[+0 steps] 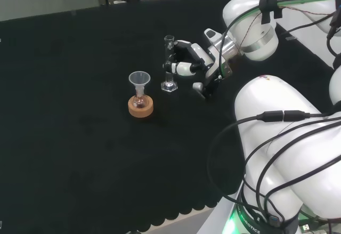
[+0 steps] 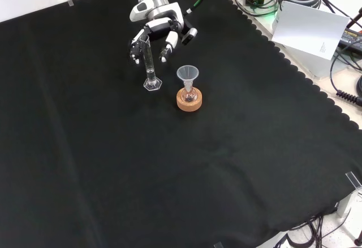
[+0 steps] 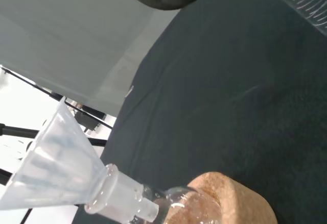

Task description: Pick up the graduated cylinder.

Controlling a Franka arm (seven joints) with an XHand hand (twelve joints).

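The robot hand (image 1: pixel 193 62) has its fingers open around the upper part of the graduated cylinder (image 1: pixel 169 66), which stands upright with its hexagonal foot on the table (image 1: pixel 80 138). In the head view, just left and nearer, a funnel (image 1: pixel 139 79) sits in a small flask on a cork ring (image 1: pixel 140 106).

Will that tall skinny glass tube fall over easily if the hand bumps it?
Probably, yes. The graduated cylinder is tall and thin on a small base, so a sideways nudge could tip it. It looks like clear glass, so it may be slippery and might break if it falls. The hand has its fingers open around the upper part, so they don't steady it yet.
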